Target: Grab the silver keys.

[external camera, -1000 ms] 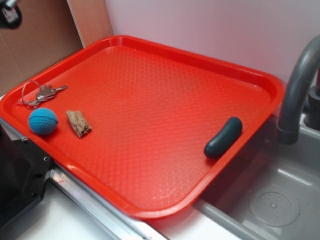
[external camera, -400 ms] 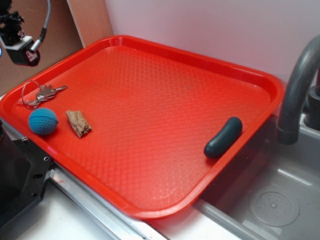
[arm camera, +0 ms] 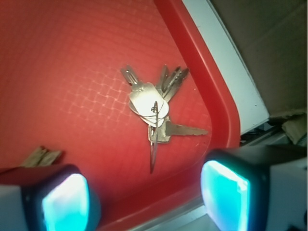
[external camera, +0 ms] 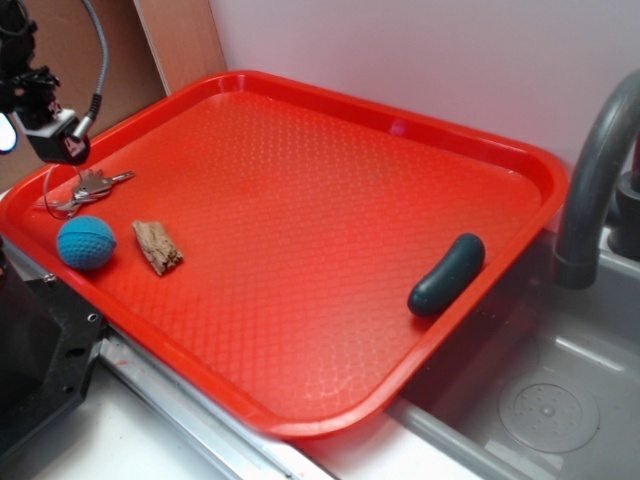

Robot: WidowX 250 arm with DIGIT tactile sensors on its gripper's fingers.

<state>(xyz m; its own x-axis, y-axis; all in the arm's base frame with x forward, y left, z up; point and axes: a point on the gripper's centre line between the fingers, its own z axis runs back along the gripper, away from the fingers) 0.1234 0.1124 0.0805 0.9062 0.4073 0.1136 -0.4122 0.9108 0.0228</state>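
Wrist view looks down on the silver keys (arm camera: 153, 111), fanned flat on the red tray (arm camera: 62, 57) close to its raised corner rim, with the thin wire ring standing on edge among them. The gripper (arm camera: 144, 192) hangs above with its two glowing pads apart, one low at the left and one low at the right, and the keys lie between and ahead of them, nearer the right-hand pad. In the exterior view the keys (external camera: 85, 188) sit at the tray's left corner, the blue ball (external camera: 85, 242) just beside them and a scrap of wood (external camera: 158, 246) a little farther along; a dark green cucumber-shaped toy (external camera: 447, 273) rests well apart by the sink. The chief risk is the rim: a descent slightly off line could land one pad on the sloped edge and stop the jaws short. Because the keys lie flat, the pads may skate over the metal or pinch only one blade, letting the bunch swing or slip free on lifting. A wide sweep could also nudge the ball.
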